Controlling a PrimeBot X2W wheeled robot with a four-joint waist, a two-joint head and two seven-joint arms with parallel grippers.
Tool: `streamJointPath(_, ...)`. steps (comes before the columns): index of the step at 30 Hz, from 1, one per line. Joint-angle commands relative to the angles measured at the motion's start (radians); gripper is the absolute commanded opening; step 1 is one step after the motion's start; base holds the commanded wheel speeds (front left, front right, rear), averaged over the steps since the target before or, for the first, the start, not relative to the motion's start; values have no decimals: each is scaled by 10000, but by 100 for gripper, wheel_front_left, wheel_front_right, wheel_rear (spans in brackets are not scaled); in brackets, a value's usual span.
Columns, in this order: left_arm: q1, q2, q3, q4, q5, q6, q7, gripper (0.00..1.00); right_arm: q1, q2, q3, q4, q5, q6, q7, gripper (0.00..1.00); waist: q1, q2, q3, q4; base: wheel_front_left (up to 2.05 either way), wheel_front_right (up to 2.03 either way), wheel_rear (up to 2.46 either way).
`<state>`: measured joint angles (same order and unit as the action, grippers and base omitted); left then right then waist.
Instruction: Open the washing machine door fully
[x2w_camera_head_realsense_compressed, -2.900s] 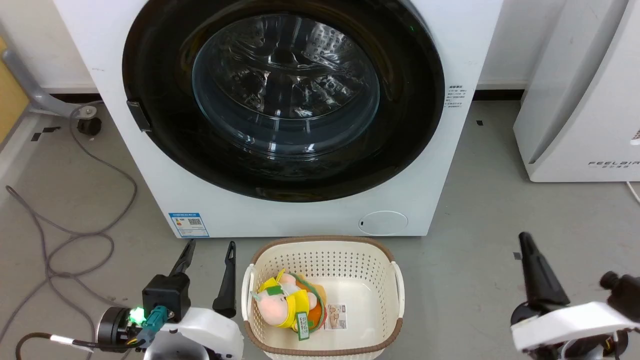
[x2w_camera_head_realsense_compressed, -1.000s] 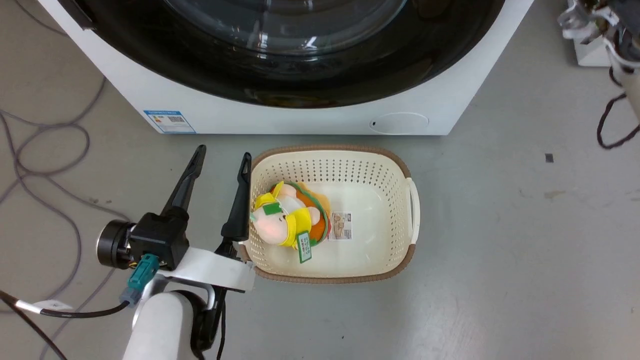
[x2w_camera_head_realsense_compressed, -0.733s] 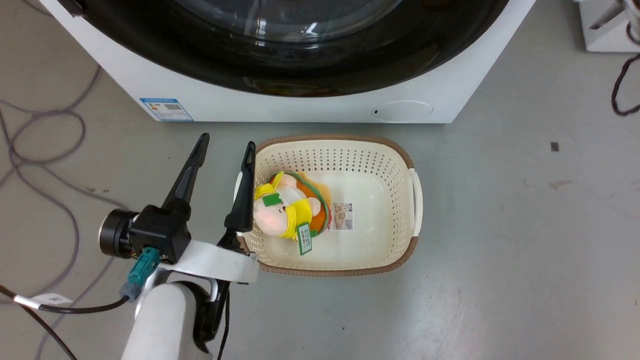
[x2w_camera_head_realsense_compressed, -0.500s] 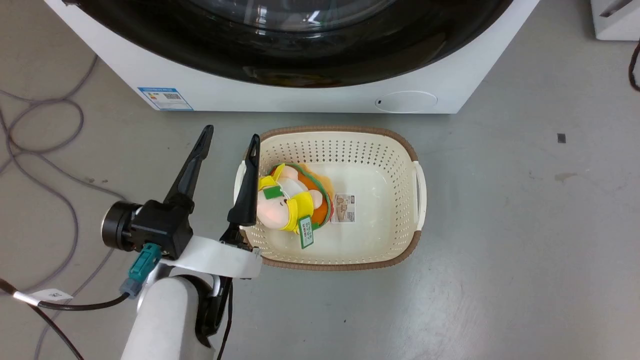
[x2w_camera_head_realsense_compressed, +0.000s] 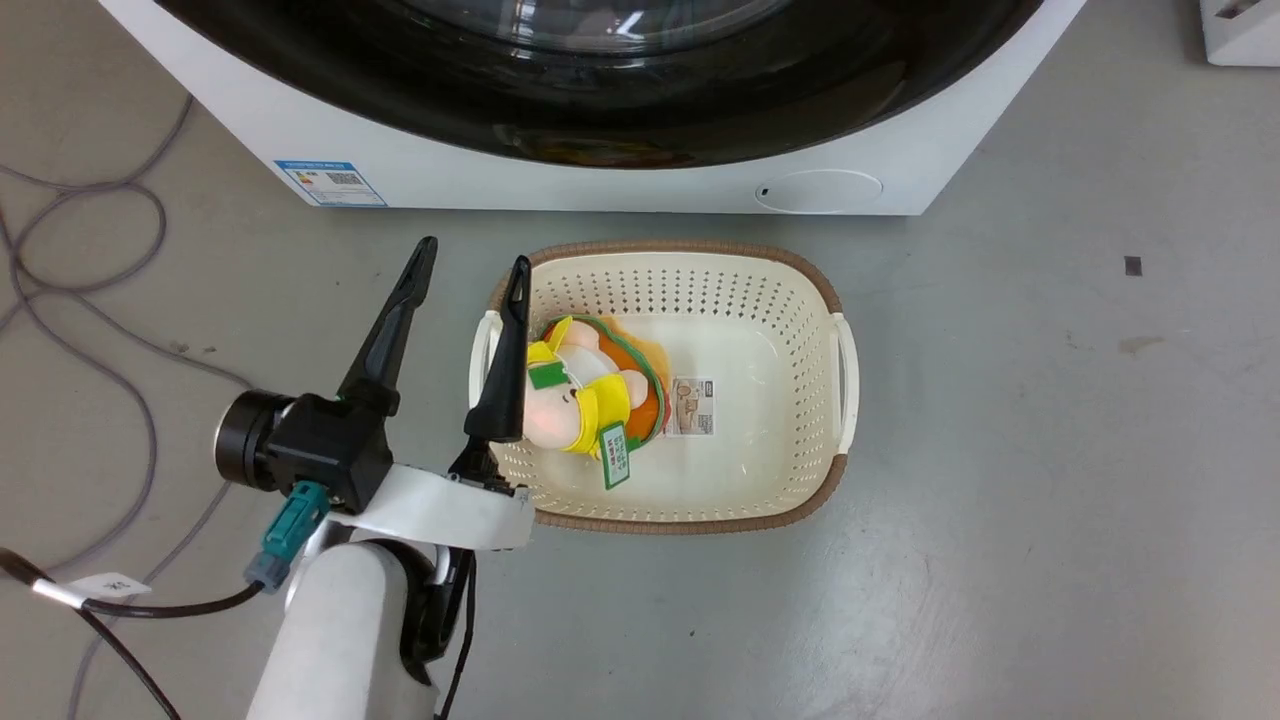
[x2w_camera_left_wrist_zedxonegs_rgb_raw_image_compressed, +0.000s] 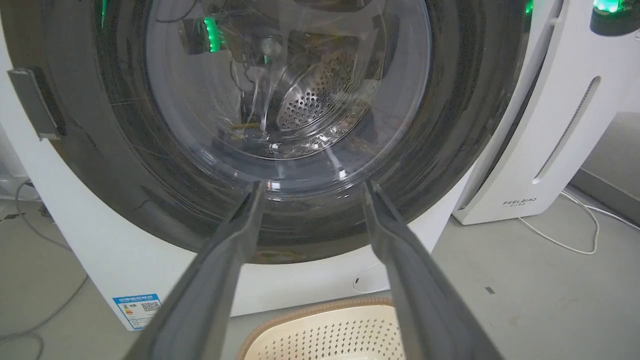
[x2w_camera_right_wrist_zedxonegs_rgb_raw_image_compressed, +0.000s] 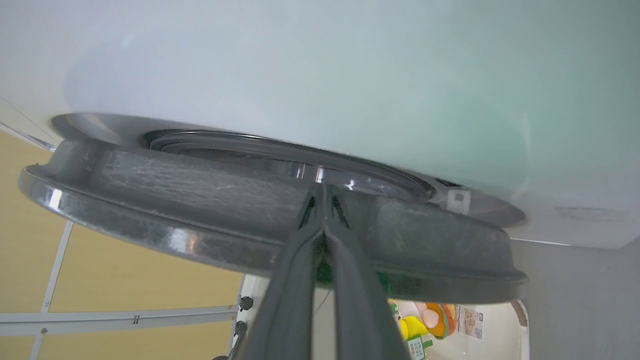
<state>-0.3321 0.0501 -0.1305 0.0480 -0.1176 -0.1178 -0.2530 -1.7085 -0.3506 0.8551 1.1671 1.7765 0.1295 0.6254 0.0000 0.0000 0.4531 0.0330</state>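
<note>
1. Two pincers are showing: the left pincer (x2w_camera_head_realsense_compressed: 474, 252) is hanging wide open over the floor, just beside the basket (x2w_camera_head_realsense_compressed: 690, 248)'s left rim.
2. The right pincer (x2w_camera_right_wrist_zedxonegs_rgb_raw_image_compressed: 322, 189) is pinching shut on nothing, its tips at the washing machine door (x2w_camera_right_wrist_zedxonegs_rgb_raw_image_compressed: 200, 200)'s rim.
3. The door is sitting on the washing machine (x2w_camera_head_realsense_compressed: 500, 185)'s front, barely open if at all.
4. This step is likely calling for hooking behind the rim, then sweeping outward along the door's arc.

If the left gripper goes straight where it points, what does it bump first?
Most likely the washing machine door, low on its glass; how far the left gripper is from it is unclear.
</note>
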Motion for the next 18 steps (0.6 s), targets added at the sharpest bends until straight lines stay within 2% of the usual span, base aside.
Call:
streamJointPath(1, -219, 7, -46, 58, -40, -65, -88, 100, -179, 8, 154, 53, 311, 12, 214, 0, 0, 0, -49, -6, 0, 0, 0)
streamJointPath(18, 234, 2, -317, 517, -86, 102, -88, 100, 1678, -462, 99, -1274, 854, 12, 1298, 0, 0, 0, -1115, -46, 0, 0, 0)
